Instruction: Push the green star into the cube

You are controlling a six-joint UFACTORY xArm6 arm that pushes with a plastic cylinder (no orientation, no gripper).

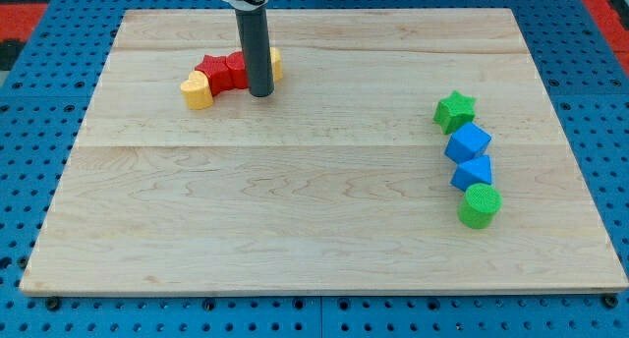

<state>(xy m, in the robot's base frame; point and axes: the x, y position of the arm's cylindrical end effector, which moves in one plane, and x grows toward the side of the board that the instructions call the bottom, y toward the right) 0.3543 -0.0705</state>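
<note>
The green star (455, 110) lies at the view's right, at the top of a column of blocks. The blue cube (468, 141) sits just below it, touching or nearly touching it. My tip (260, 92) rests on the board at the upper left, far from the star. It stands just below and right of a cluster of blocks: two red blocks (223, 70), a yellow block (198, 90) at their left and a yellow block (276, 63) partly hidden behind the rod.
Below the blue cube lie a second blue block (473, 172) and a green cylinder (480, 205), all in one column. The wooden board (295, 220) lies on a blue perforated table.
</note>
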